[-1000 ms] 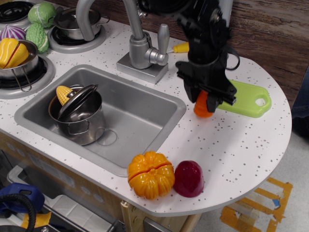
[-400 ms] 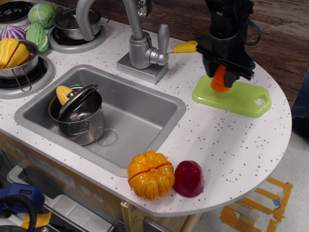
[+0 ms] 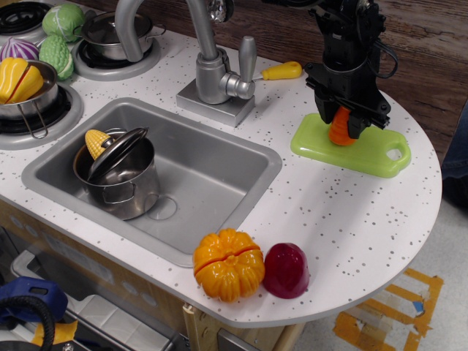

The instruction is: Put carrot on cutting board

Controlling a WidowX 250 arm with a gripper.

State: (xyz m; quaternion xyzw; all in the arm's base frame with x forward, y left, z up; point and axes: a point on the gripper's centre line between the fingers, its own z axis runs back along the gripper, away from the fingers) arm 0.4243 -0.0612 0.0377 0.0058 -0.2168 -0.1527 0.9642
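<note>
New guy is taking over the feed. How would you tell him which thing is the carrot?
Start at the faucet and look right to the lime-green cutting board near the counter's rounded end. The carrot is the stubby orange cone over it, gripped by the black claw; far smaller than the ribbed pumpkin at the front.

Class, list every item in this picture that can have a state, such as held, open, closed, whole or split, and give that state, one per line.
Gripper: shut on the carrot.
Carrot: held, low over or touching the board.
Board: flat on the counter.
Pot: in the sink, lid tilted ajar, corn poking out.
Pumpkin: halves joined, seam showing.
Faucet: no water running.
</note>
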